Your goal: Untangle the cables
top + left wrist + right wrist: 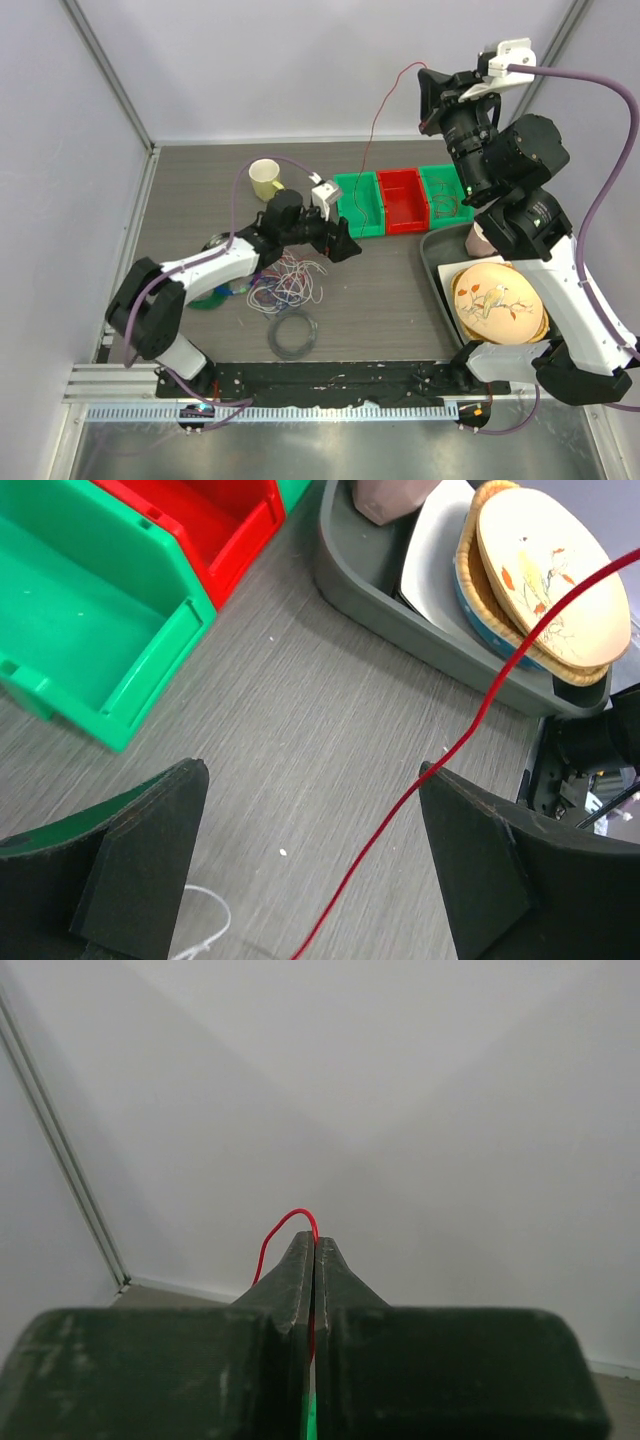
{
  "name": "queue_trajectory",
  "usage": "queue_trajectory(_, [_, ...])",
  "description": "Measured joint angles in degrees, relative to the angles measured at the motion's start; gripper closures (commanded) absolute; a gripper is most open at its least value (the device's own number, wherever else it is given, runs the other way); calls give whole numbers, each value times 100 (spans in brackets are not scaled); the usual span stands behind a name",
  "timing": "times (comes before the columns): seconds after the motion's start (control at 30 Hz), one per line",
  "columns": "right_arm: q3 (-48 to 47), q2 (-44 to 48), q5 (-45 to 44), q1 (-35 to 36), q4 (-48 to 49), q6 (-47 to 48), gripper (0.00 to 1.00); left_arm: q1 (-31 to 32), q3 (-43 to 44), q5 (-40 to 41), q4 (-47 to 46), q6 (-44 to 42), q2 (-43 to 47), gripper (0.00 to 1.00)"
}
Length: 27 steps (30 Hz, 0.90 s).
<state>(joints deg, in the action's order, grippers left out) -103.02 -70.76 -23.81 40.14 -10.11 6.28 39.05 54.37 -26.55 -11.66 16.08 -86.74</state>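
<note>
The cables (290,280) lie in a white, red and blue-purple tangle on the table beside my left arm. One red cable (372,135) rises from the tangle up to my right gripper (428,85), held high at the back. In the right wrist view the right gripper (316,1240) is shut on the red cable (285,1218), which loops out above the tips. My left gripper (345,243) is open well above the table. In its wrist view the red cable (380,835) runs between the left gripper's (312,780) fingers and touches the right fingertip (440,785). A white cable loop (215,910) shows below.
Two green bins (358,205) and a red bin (402,200) stand at the back. A grey tray (432,262) with plates is at the right. A yellow cup (265,178), a dark grey coiled ring (293,335) and blue and green rings (215,297) lie around the tangle.
</note>
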Motion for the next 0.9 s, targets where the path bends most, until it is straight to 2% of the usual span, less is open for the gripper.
queue_trajectory(0.07, [0, 0, -81, 0, -28, -22, 99, 0, 149, -205, -68, 63, -319, 42])
queue_trajectory(0.1, [0, 0, -144, 0, -31, -26, 99, 0, 170, -295, -101, 87, -424, 61])
queue_trajectory(0.17, [0, 0, -282, 0, -39, -46, 99, 0, 175, -411, -120, 181, -494, 82])
queue_trajectory(0.2, [7, 0, -334, 0, -42, -52, 99, 0, 175, -435, -146, 208, -494, 100])
queue_trajectory(0.3, [90, 26, -518, 0, -28, -90, 99, 11, 175, -262, -175, 343, -361, 100])
queue_trajectory(0.43, [634, 267, -824, 0, -17, -192, 98, 31, 181, 503, 33, 496, 315, 100])
queue_trajectory(0.53, [1530, 702, -855, -4, -50, -310, 94, 31, 487, 1069, 173, 629, 1084, 100])
queue_trajectory(0.7, [3748, 1700, 24, -15, 151, -835, 92, 26, 1858, 1547, 258, 769, 1746, 100])
queue_trajectory(0.8, [4806, 2004, 763, -13, 245, -1163, 81, 26, 2684, 1611, 315, 800, 1864, 100])
queue_trajectory(0.83, [5084, 2028, 1014, -13, 258, -1261, 72, 26, 2898, 1609, 343, 815, 1886, 100])
queue_trajectory(0.9, [5451, 2004, 1412, -13, 249, -1405, 59, 26, 3191, 1602, 402, 885, 1902, 100])
